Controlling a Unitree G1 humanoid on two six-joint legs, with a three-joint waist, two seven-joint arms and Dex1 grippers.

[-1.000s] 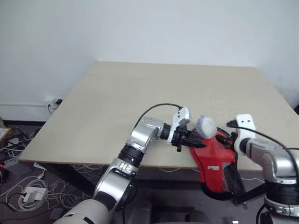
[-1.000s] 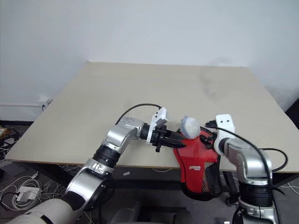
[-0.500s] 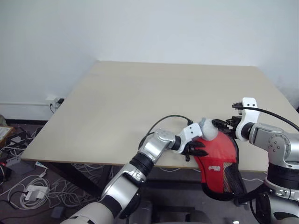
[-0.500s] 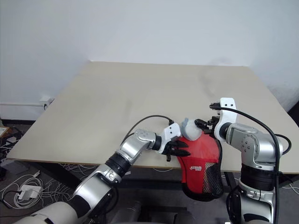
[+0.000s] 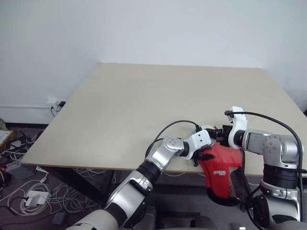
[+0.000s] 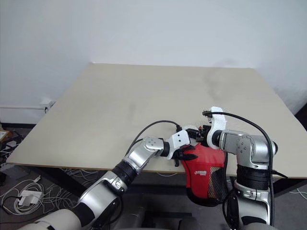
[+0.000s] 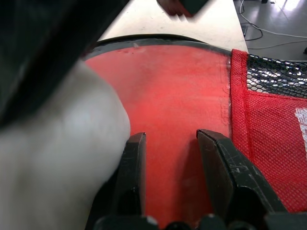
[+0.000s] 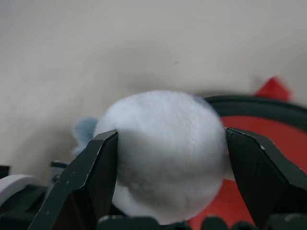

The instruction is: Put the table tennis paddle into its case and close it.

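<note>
Case [image 5: 221, 165] sits at lower right of the head views, draped over the near edge of the table [image 5: 144, 96], mesh patch [image 5: 235, 184] end hanging below the edge, rounded end up on the tabletop. Left gripper [image 7: 171, 136] lies against the case's red face just under the black rim; can't tell whether it pinches the fabric or just rests on it. Right gripper [image 8: 171, 135] has its jaws spread wide, one on each side of a white fluffy ball [image 8: 165, 148] at the case's upper rim, straddling it rather than clearly squeezing. Risks, my read: most of the case hangs off the table, so a loose left hold could let it slide to the floor. If the right jaws close on the soft ball it may squash and slip out, or tug the case sideways against the left gripper. The two grippers are nearly touching at centre right, so a small move could knock them together. Hard to make out: whether the paddle is already inside the case, whether the zip is open or shut, and what the ball is attached to. The arms cover the rim.
</note>
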